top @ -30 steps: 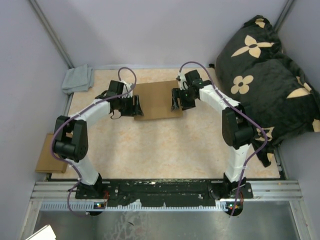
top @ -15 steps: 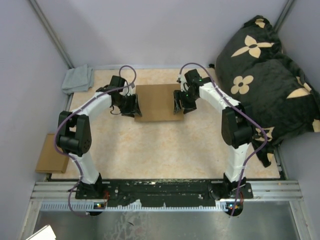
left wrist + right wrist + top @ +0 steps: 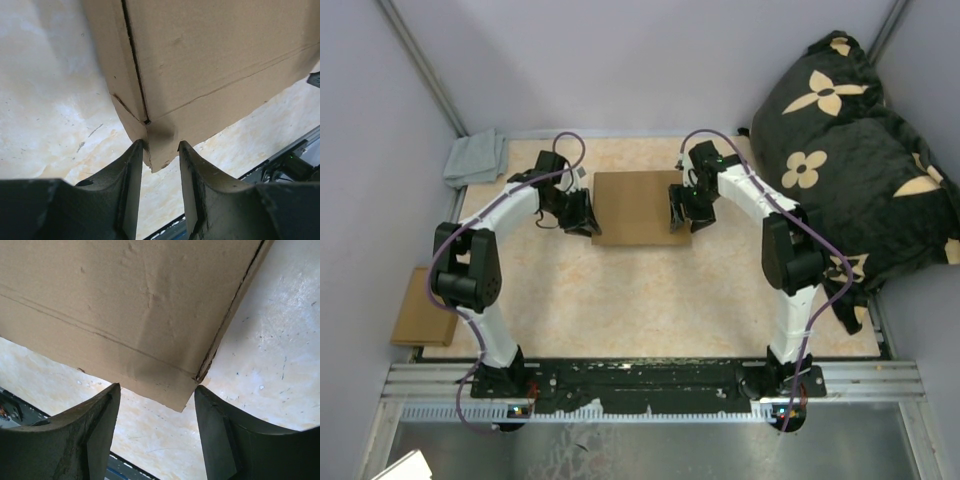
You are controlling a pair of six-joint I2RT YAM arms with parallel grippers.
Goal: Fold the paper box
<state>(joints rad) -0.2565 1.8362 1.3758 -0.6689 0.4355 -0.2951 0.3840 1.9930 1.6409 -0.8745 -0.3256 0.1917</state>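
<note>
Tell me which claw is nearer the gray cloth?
Left. The left gripper is at the left edge of the paper box, toward the gray cloth in the far corner. The right gripper is at its right edge, farther off.

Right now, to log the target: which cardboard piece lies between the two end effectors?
The box at the middle of the table; the other cardboard lies at its left edge.
</note>
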